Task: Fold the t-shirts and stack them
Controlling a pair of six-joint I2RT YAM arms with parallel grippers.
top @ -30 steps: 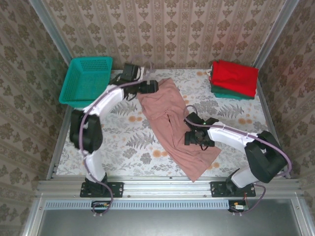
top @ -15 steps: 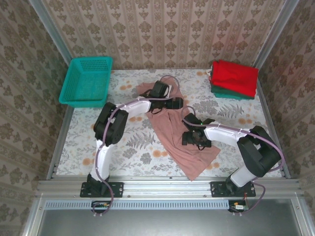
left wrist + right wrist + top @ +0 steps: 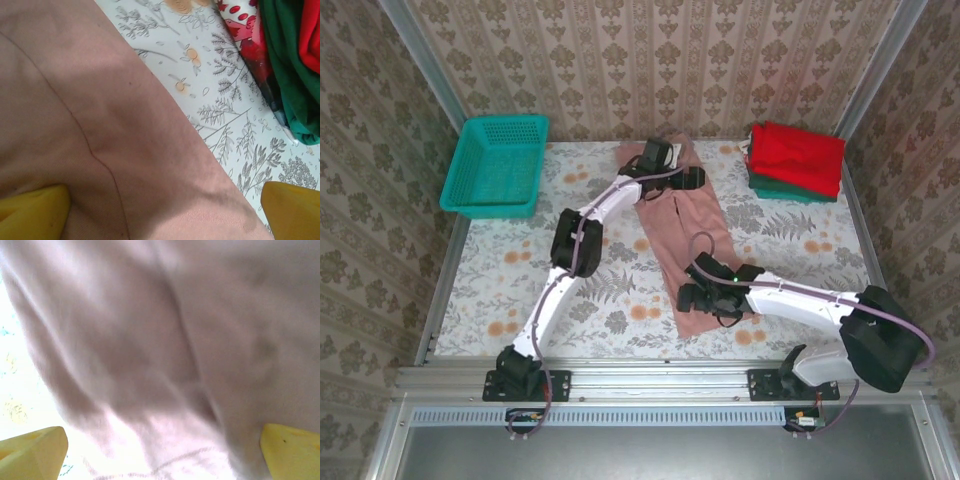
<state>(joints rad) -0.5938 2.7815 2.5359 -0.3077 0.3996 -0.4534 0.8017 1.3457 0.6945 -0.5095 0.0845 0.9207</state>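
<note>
- The surface carries the same things as a second ago, but the work now sits toward its far middle.
- The pink tee has changed most: a second ago it lay as a broad, rumpled diagonal reaching almost to the near edge. It now lies as a narrower, straighter strip, drawn away from that edge, with its top near the far wall. This looks like a lengthwise fold or a straightening pull. The cross folds and the stacking are judged still to come.
- The stack, red on dark green, sits unmoved in the far right corner, well apart from the pink tee. It looks like the place the pink tee must end up.
- The left end effector has swung from the basket side across to the strip's far end. Its fingers are spread above the cloth and pinch nothing.
- The right end effector has shifted to the strip's near end. It is also spread wide over pink cloth, with nothing gripped.
</note>
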